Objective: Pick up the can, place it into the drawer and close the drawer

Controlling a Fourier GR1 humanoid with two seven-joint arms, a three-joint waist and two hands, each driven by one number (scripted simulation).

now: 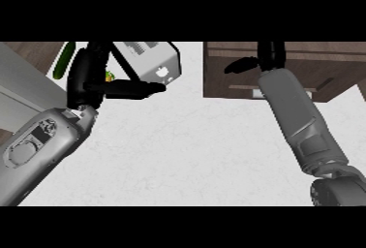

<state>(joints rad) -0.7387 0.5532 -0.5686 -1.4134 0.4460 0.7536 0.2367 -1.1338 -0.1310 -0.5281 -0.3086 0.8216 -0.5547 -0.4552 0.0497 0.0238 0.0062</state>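
Your biggest thing in view is the white counter top (186, 155), filling the middle and lower part of the frame. Next in size, your left forearm (43, 150) comes up from the lower left corner, grey and broad, and your right forearm (297, 118) runs from the lower right corner up toward the top right of centre.

Top right, you have the brown wooden drawer (314, 63), its dark inside showing along the upper edge and its front panel lower down; your right forearm crosses in front of it. Top centre-left sits a white boxy appliance (154, 60) with slots on top, like a toaster.

Your left hand (89, 77) is at the upper left, black, fingers straight and pointing up toward the frame's top, thumb stuck out sideways to the right just below the appliance. The fingers are apart and clasp nothing that you can see. Your right hand (268, 55) is up at the top edge over the drawer, the thumb pointing left; its fingers run out past the frame's top, so you cannot tell how they stand.

Smallest of all: a green strip (64, 60) slants beside your left hand at the far upper left, and a small yellow-green speck (109, 75) peeks out between that hand's fingers and thumb. The can itself you cannot make out anywhere in this view.
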